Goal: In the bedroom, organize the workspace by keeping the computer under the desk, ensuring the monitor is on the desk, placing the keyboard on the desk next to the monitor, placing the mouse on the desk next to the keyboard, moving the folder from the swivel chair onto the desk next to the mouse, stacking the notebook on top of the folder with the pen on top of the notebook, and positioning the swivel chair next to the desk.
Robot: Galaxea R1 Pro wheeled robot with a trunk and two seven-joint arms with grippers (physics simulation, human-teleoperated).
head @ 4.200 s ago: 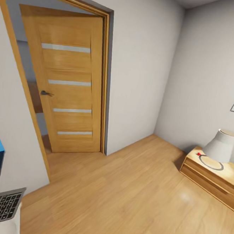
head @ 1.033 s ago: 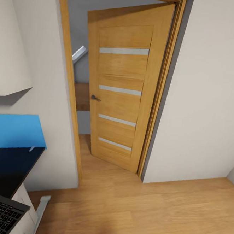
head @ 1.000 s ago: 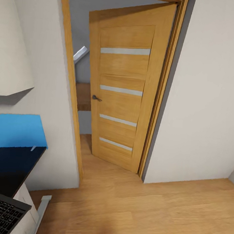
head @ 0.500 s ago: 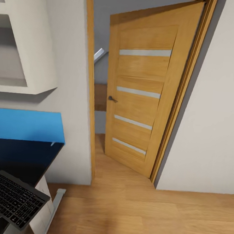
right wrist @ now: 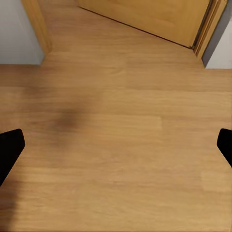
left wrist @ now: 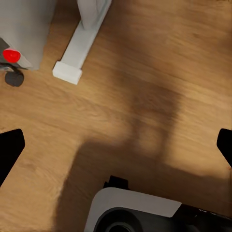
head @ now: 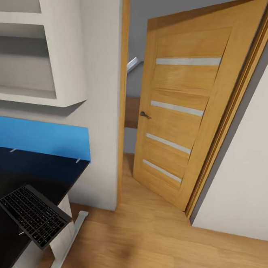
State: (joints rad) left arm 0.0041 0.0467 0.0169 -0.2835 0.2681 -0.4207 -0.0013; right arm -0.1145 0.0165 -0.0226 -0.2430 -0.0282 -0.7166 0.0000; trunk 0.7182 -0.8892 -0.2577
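The left gripper [left wrist: 116,145] was spread wide, its two black fingertips [left wrist: 9,150] at opposite edges of the left wrist view with nothing between them, above light-brown wooden plank floor [left wrist: 145,63]. In that view a white desk foot [left wrist: 79,46] rested on the floor, a grey box with a red round button [left wrist: 10,55] stood just beside it, and the robot's own white and black base [left wrist: 145,215] showed below the gripper.

The right gripper [right wrist: 116,145] was likewise spread and empty, its black fingertips [right wrist: 10,145] far apart over bare plank floor.

In the head view, the long slim dark grey keyboard [head: 34,216] with black keys lay tilted near the corner of the large black desk [head: 33,174], its end jutting past the edge. A bright blue upright panel [head: 38,137], the desk's back screen, ran along the desk's far side against the wall. A white wall shelf [head: 48,49] hung above. Beside it stood an open light-oak door [head: 180,113] with frosted strips.
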